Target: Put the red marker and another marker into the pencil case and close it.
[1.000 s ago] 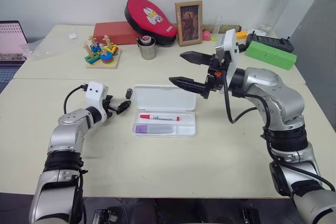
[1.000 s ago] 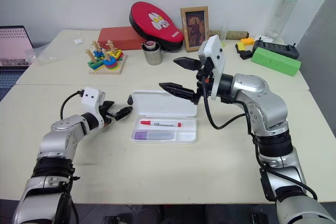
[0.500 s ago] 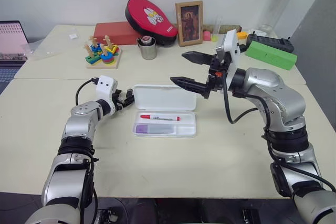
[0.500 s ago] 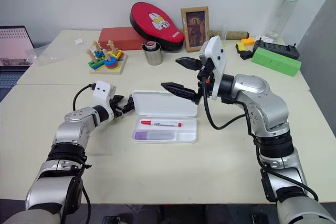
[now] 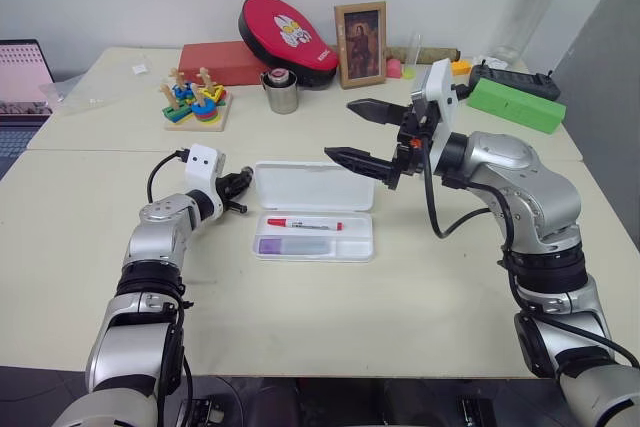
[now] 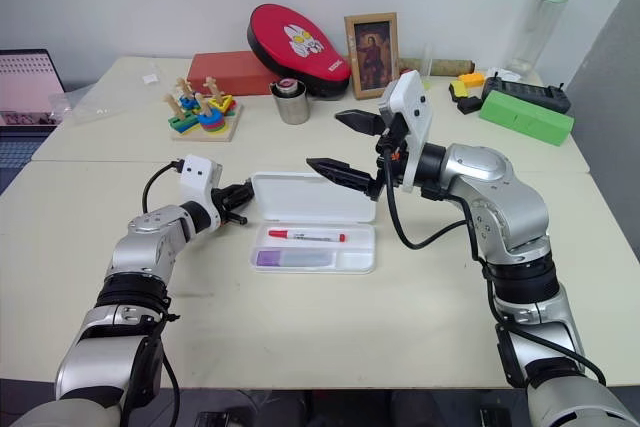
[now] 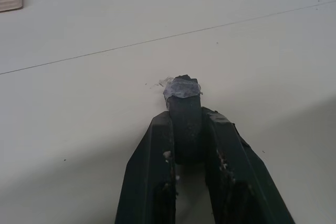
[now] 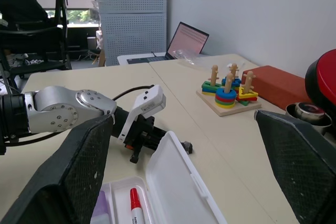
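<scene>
The left end effector (image 5: pixel 237 193) is clenched, its two black fingers (image 7: pixel 157 182) pinched on a small dark block (image 7: pixel 182 90) with a scrap of clear tape at its tip, held low over the bench (image 5: pixel 300 317) just beside the left end of the pencil case (image 5: pixel 315 210); whether it touches the case's raised lid I cannot tell; the right end effector (image 5: pixel 362 133) hangs released above the case's back right corner, fingers spread wide and pointing across toward the robot's left, grasping nothing; the pencil case lies open near the middle of the bench, lid tilted back; in its tray lie the red marker (image 5: pixel 303 224) toward the hinge side and the lilac highlighter (image 5: pixel 293 245) along the front edge, side by side and apart.
</scene>
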Available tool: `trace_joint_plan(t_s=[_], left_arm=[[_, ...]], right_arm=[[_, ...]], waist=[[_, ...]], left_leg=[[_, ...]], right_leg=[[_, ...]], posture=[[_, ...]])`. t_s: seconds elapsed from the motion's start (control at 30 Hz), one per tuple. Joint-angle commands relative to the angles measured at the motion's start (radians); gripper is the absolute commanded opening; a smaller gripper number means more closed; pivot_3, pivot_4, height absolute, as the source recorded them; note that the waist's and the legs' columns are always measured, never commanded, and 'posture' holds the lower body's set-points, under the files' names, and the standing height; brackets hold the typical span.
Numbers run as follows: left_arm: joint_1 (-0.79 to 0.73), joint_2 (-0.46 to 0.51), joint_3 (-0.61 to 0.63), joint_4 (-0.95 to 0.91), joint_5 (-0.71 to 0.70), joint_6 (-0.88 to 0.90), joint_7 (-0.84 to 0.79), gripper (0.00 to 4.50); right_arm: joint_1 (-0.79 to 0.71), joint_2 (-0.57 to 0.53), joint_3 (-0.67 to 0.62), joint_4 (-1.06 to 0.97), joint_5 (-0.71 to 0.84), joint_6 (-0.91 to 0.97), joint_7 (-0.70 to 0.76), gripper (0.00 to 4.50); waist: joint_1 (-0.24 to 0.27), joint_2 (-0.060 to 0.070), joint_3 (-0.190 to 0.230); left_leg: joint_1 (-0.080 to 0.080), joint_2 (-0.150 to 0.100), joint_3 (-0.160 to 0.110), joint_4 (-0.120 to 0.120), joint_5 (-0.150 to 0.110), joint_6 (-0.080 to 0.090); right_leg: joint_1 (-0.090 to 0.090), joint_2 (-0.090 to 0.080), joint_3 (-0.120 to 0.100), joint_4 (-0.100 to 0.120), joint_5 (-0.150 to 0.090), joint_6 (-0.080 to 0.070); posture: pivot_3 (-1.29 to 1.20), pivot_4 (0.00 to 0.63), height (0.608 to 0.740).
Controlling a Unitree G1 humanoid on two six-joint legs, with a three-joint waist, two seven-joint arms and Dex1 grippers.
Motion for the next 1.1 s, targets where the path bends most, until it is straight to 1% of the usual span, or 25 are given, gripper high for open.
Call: trace_joint_plan(t_s=[0.03, 0.17, 0.23, 0.3, 0.33, 0.4, 0.47, 0.53, 0.6, 0.7, 0.83, 1.0, 1.1], left_arm=[[0.009, 0.003, 0.047, -0.01, -0.023, 0.008, 0.033, 0.41], [-0.018, 0.023, 0.125, -0.068, -0.083, 0.051, 0.075, 0.41], [-0.034, 0.035, 0.164, -0.149, -0.133, 0.065, 0.057, 0.41], [-0.033, 0.051, 0.159, -0.388, -0.244, 0.118, -0.068, 0.41], [-0.015, 0.063, 0.131, -0.501, -0.291, 0.155, -0.137, 0.41], [0.026, 0.087, 0.079, -0.667, -0.356, 0.22, -0.237, 0.41], [0.068, 0.108, 0.0, -0.811, -0.398, 0.28, -0.307, 0.41], [0.11, 0.134, -0.084, -0.913, -0.405, 0.318, -0.362, 0.41], [0.147, 0.161, -0.168, -0.972, -0.379, 0.332, -0.403, 0.41], [0.198, 0.192, -0.286, -0.973, -0.307, 0.306, -0.463, 0.41], [0.204, 0.188, -0.387, -0.891, -0.197, 0.231, -0.485, 0.41], [0.165, 0.137, -0.451, -0.786, -0.119, 0.182, -0.492, 0.41], [0.143, 0.096, -0.46, -0.745, -0.102, 0.171, -0.489, 0.41]], right_arm=[[-0.014, 0.001, -0.02, -0.008, 0.008, -0.023, 0.001, 4.5], [-0.022, -0.002, -0.038, -0.001, 0.03, -0.013, 0.01, 4.5], [-0.022, -0.009, -0.055, -0.007, 0.052, -0.003, 0.022, 4.5], [-0.014, -0.033, -0.089, -0.022, 0.095, 0.016, 0.051, 4.5], [-0.004, -0.049, -0.099, -0.031, 0.112, 0.025, 0.068, 4.5], [0.014, -0.078, -0.105, -0.047, 0.134, 0.035, 0.093, 4.5], [0.043, -0.118, -0.101, -0.065, 0.136, 0.043, 0.119, 4.5], [0.073, -0.158, -0.096, -0.079, 0.13, 0.043, 0.134, 4.5], [0.102, -0.195, -0.093, -0.089, 0.121, 0.043, 0.143, 4.5], [0.152, -0.254, -0.088, -0.109, 0.099, 0.044, 0.15, 4.5], [0.193, -0.295, -0.082, -0.137, 0.09, 0.049, 0.139, 4.5], [0.224, -0.297, -0.078, -0.178, 0.087, 0.068, 0.115, 4.5], [0.237, -0.295, -0.076, -0.197, 0.088, 0.077, 0.102, 4.5]], waist=[[-0.001, 0.0, 0.0], [-0.004, 0.0, 0.0], [-0.005, 0.0, 0.0], [-0.003, 0.0, 0.0], [-0.003, -0.002, 0.001], [0.006, -0.002, 0.001], [0.006, -0.001, 0.001], [0.006, 0.001, 0.0], [0.001, 0.001, 0.0], [-0.006, 0.001, 0.0], [-0.008, 0.001, 0.0], [-0.003, 0.001, 0.0], [-0.002, 0.001, 0.0]], left_leg=[[0.0, 0.0, 0.0, 0.0, 0.0, 0.0], [0.0, 0.0, 0.0, 0.0, 0.0, 0.0], [0.0, 0.0, 0.0, 0.0, 0.0, 0.0], [-0.001, 0.0, -0.001, -0.001, 0.0, 0.0], [-0.001, 0.0, -0.001, -0.001, 0.0, 0.0], [-0.004, 0.0, -0.003, -0.001, 0.002, -0.003], [-0.002, -0.001, -0.002, -0.001, 0.003, -0.005], [0.001, 0.0, -0.002, -0.002, 0.002, -0.003], [0.003, -0.001, -0.002, -0.002, 0.002, -0.003], [0.003, 0.0, -0.002, -0.002, 0.002, -0.003], [0.003, 0.0, -0.001, -0.002, 0.002, -0.003], [0.001, 0.0, -0.001, -0.001, 0.002, -0.003], [0.001, -0.001, -0.001, -0.001, 0.002, -0.003]], right_leg=[[0.0, 0.0, 0.0, 0.0, 0.0, 0.0], [0.0, 0.0, 0.0, 0.0, 0.0, 0.0], [0.0, 0.0, 0.0, 0.0, 0.0, 0.0], [0.0, 0.0, -0.001, 0.0, 0.0, 0.0], [0.0, 0.0, -0.001, 0.0, 0.0, 0.0], [-0.001, 0.0, -0.003, -0.001, 0.0, 0.0], [0.001, -0.001, -0.002, -0.003, 0.0, 0.0], [0.005, -0.001, -0.003, -0.005, 0.0, 0.0], [0.007, -0.001, -0.002, -0.006, 0.0, 0.0], [0.006, 0.0, -0.002, -0.005, -0.001, 0.001], [0.005, 0.0, 0.0, -0.005, -0.001, 0.002], [0.004, 0.0, 0.0, -0.007, -0.002, 0.003], [0.004, 0.0, 0.0, -0.007, -0.001, 0.002]], posture=[[0.0, 0.15, 0.74], [0.0, 0.15, 0.74], [0.0, 0.15, 0.74], [0.0, 0.15, 0.74], [0.0, 0.15, 0.74], [0.0, 0.15, 0.74], [0.0, 0.15, 0.74], [0.0, 0.15, 0.74], [0.0, 0.15, 0.74], [0.0, 0.15, 0.74], [0.0, 0.15, 0.74], [0.0, 0.15, 0.74], [0.0, 0.15, 0.74]])
